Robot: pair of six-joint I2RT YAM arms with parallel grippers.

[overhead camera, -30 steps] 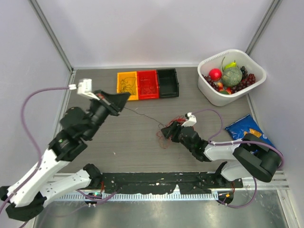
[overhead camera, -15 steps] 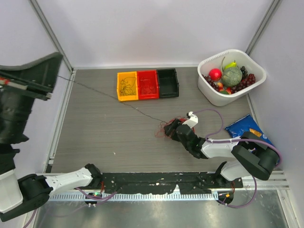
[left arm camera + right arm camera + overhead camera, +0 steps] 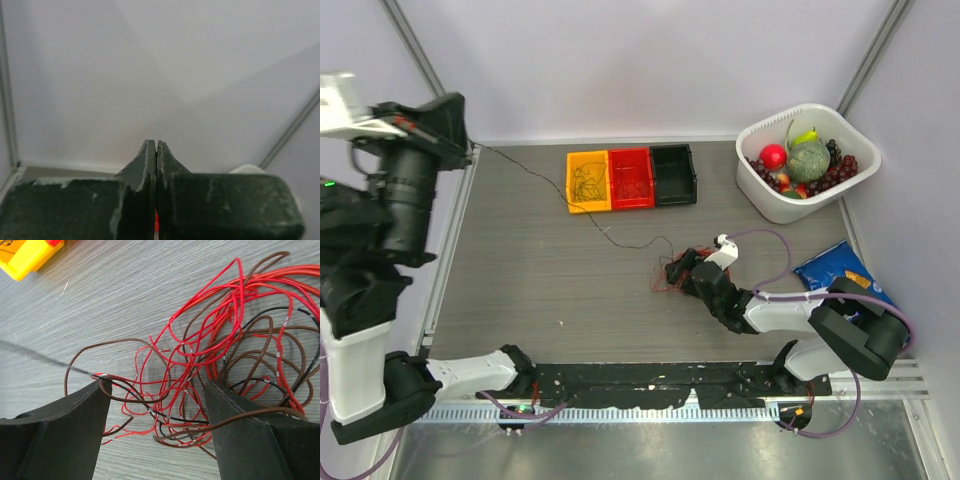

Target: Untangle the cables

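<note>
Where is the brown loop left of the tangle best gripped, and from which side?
Grip the brown loop at its outer arc, from above: there it lies alone on the table, apart from the red wires, so the open right pincer would likely catch one strand.

This is a robotics lab test cell: pale wall panels (image 3: 650, 60) in aluminium posts (image 3: 423, 62) enclose a grey wood-grain tabletop (image 3: 530, 285). A left arm (image 3: 380, 230) and a right arm (image 3: 790, 315) are bolted to a black rail (image 3: 660, 380). Staged props fit that: colour-coded sorting bins (image 3: 630, 153), a white tub (image 3: 772, 208) of fruit, and tangled cables (image 3: 225, 340).
</note>
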